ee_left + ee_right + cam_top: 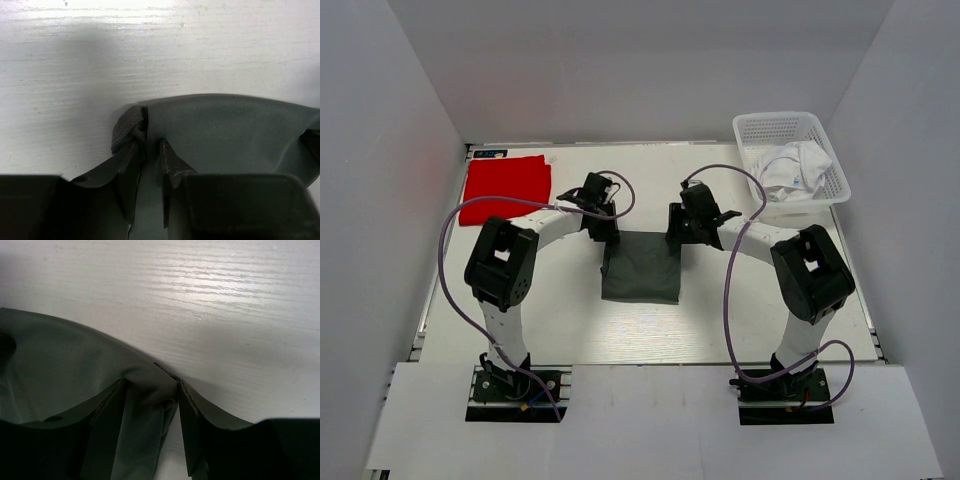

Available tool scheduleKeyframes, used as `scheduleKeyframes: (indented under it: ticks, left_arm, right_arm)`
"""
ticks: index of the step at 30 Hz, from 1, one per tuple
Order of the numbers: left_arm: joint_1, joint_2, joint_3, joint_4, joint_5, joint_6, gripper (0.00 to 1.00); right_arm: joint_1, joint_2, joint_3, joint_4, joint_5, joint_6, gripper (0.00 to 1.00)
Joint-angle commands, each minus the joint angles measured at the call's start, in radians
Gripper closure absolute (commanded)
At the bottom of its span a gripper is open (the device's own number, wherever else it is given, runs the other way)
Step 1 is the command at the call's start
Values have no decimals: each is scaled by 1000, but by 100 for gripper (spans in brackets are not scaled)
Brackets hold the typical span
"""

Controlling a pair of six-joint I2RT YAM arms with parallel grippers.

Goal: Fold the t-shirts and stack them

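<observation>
The dark grey-green t-shirt (642, 267) lies partly folded on the table's middle. My left gripper (604, 231) is at its far left corner and my right gripper (677, 231) at its far right corner. In the left wrist view my left gripper (150, 145) is slightly open at a bunched edge of the grey-green t-shirt (225, 130). In the right wrist view my right gripper (150, 387) is part open around a fold of the same shirt (60, 360). A folded red t-shirt (505, 188) lies flat at the far left. White t-shirts (794, 168) sit crumpled in the basket.
The white plastic mesh basket (760, 128) stands at the far right corner. Grey walls close in the table on three sides. Purple cables loop beside each arm. White table (570, 330) shows bare in front of the grey-green shirt.
</observation>
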Motion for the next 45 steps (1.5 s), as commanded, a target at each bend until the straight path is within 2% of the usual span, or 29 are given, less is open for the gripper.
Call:
scheduleKeyframes:
  ticks: [1, 4, 8, 9, 13, 15, 17, 27, 30, 31, 32, 33, 34, 35, 38, 44, 45]
  left_arm:
    - [6, -7, 56, -39, -30, 5, 66]
    - [-14, -29, 65, -72, -86, -4, 55]
    - [-14, -97, 25, -34, -86, -4, 38]
    - [-14, -106, 25, -34, -49, 5, 34]
    - [-14, -129, 7, 6, -14, 14, 32]
    - [-14, -111, 20, -3, -14, 24, 31]
    - [-14, -74, 30, -17, -14, 24, 31]
    - [-14, 9, 79, 3, 41, 24, 63]
    - [-14, 19, 79, 3, 42, 24, 80]
    - [-14, 20, 79, 3, 42, 24, 96]
    - [-14, 20, 79, 3, 42, 24, 100]
    - [-14, 20, 79, 3, 42, 24, 100]
    - [-14, 20, 79, 3, 42, 24, 100]
    - [-14, -3, 70, 3, 32, 24, 100]
    - [-14, -65, 19, 16, 32, 24, 100]
    - [-14, -282, -110, 61, 13, 2, 100]
    - [-14, -307, -136, 61, 12, 2, 100]
  right_arm:
    - [-1, -3, 50, -1, -15, 7, 48]
    - [-4, -16, 43, -2, -15, 7, 48]
    - [-4, -26, 27, -1, -12, 10, 48]
    - [-2, -27, 20, 2, -18, 10, 48]
    - [-1, -38, 6, 19, -21, 13, 54]
    - [-1, -39, 6, 18, -12, 19, 63]
    - [-4, -41, 6, 16, -2, 24, 66]
    - [-5, -32, 11, 5, 2, 15, 71]
    - [-8, -24, 9, 4, -10, 15, 72]
    - [-8, -26, 9, 10, -15, 10, 78]
    - [-8, -27, 8, 8, -21, 10, 80]
    - [-10, -29, 7, 11, -21, 9, 86]
    - [-8, -29, 7, 13, -27, 9, 98]
    - [-10, -35, 6, 11, -28, 6, 100]
    - [-7, -58, 7, 11, -47, -5, 100]
    - [-1, -131, -22, 24, -82, -20, 100]
    - [-1, -139, -26, 27, -131, -21, 100]
